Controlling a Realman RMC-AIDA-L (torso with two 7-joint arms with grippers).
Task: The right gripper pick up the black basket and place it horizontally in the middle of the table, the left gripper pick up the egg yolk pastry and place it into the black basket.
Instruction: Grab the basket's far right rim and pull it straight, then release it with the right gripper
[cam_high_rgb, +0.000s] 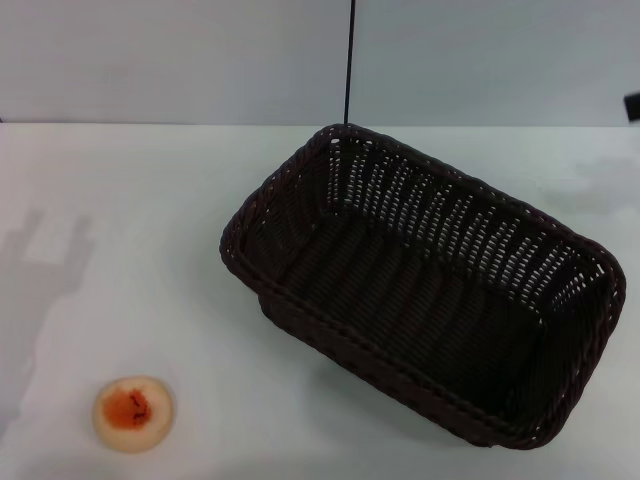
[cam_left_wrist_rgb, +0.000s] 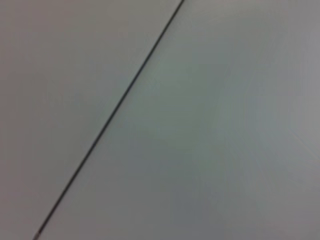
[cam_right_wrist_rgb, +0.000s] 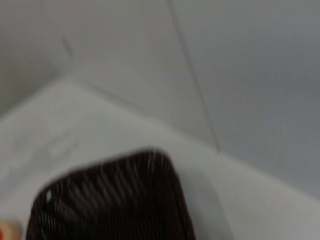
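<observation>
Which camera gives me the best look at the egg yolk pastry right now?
The head view: the egg yolk pastry sits whole on the table, left of the black basket. The right wrist view catches only a sliver at its edge; the left wrist view shows none.

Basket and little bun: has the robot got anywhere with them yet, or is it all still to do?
Nothing looks done. The black basket sits skewed on the table, toward the right, not square in the middle. The egg yolk pastry lies on the table at front left, outside the basket. Nothing is in hand: both hands are open. Left to do: set the basket straight in the middle, then put the pastry in it.
</observation>
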